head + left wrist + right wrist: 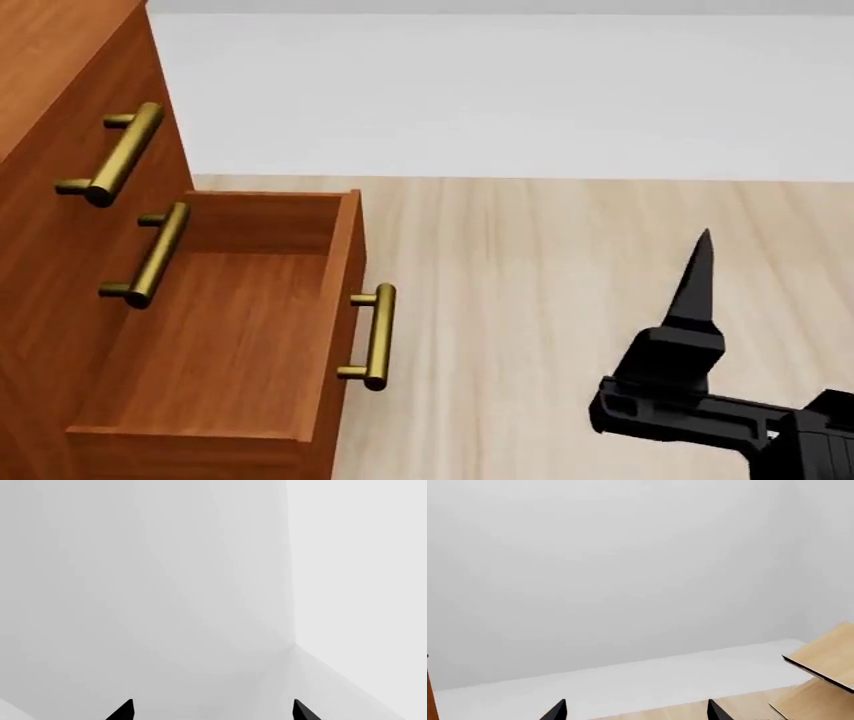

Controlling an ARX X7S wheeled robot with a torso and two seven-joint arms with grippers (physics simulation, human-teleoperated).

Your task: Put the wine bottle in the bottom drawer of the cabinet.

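Head view: bottom drawer (pixel 220 340) is standing pulled out of the cabinet (pixel 54 200), its floor bare.
Bottle: not showing in any view.
Right jaws (pixel 635 711): gaping wide, holding nothing.
Left jaws (pixel 212 711): gaping wide, holding nothing.

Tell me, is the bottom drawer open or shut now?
Open. The bottom drawer is pulled out from the cabinet, its bare floor visible.

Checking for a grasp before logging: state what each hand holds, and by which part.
Nothing is held. The left hand and right hand both show spread black fingertips with only bare space between them.
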